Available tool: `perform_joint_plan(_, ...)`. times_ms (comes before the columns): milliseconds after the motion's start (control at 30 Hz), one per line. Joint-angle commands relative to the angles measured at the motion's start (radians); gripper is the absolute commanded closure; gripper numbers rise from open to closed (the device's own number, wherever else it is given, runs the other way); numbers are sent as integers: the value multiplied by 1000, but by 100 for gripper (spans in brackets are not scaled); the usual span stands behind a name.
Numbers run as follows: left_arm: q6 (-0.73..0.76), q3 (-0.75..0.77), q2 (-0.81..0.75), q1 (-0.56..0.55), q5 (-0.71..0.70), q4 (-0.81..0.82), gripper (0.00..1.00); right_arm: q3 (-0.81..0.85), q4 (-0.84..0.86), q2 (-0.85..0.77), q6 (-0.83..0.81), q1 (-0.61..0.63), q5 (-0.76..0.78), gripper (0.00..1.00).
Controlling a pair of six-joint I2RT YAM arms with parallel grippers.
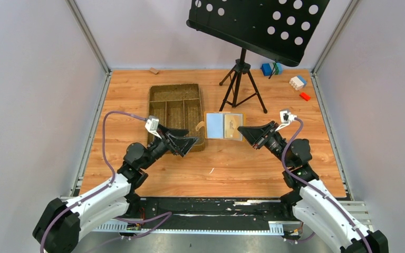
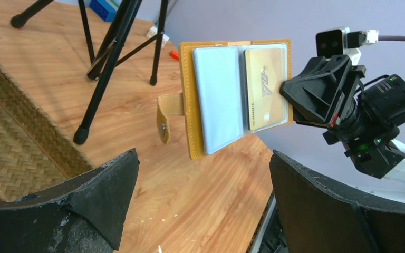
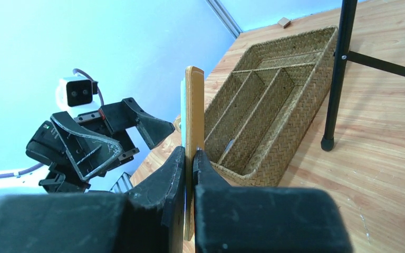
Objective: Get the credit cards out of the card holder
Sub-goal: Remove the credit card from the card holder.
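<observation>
— Where are we working?
— We are in a robot lab: we see a left arm [image 1: 97,197] and a right arm [image 1: 316,197] bolted to a wooden table [image 1: 216,163], with grey panels [image 1: 31,79] in metal framing [image 1: 87,34] around it.

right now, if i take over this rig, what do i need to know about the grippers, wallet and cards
Left gripper: open, empty, over the woven tray's near corner, facing the card holder.
Right gripper: shut on the card holder's edge, holding it off the table, opened toward the left gripper.
Cards: a tan-gold card sits in a clear pocket; the other page shows only grey-blue.
Done: holder open and presented.
Left: pull out the gold card, then any behind it.
</observation>
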Motion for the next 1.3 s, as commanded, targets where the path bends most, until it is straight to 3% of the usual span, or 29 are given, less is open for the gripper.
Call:
perform_joint_plan(0, -39, -48, 18, 2, -94, 123, 0, 0, 30, 0, 19, -5, 42, 100)
perform_joint_plan(200, -155, -168, -64, 42, -269, 168, 0, 0, 48, 21, 33, -4, 37, 100)
perform_joint_plan(333, -140, -127, -35, 42, -166, 196, 0, -1, 100, 59, 60, -4, 8, 100)
perform_joint_plan(500, -115, -89, 109, 40, 9, 306, 0, 11, 146, 113, 96, -4, -29, 100)
perform_joint_plan(633, -103, -82, 181, 24, -3, 317, 0, 3, 146, 126, 134, -2, -2, 100)
perform_joint_plan(767, -63, -78, 199, -18, -71, 278, 0, -14, 143, 113, 141, -3, 42, 100)
perform_joint_plan(967, -92, 45, 193, -27, -218, 38, 0, 12, 109, 126, 129, -2, 2, 100)
perform_joint_plan(1267, -42, 16, 221, -29, -222, 115, 0, 12, 109, 227, 92, -2, -42, 100)
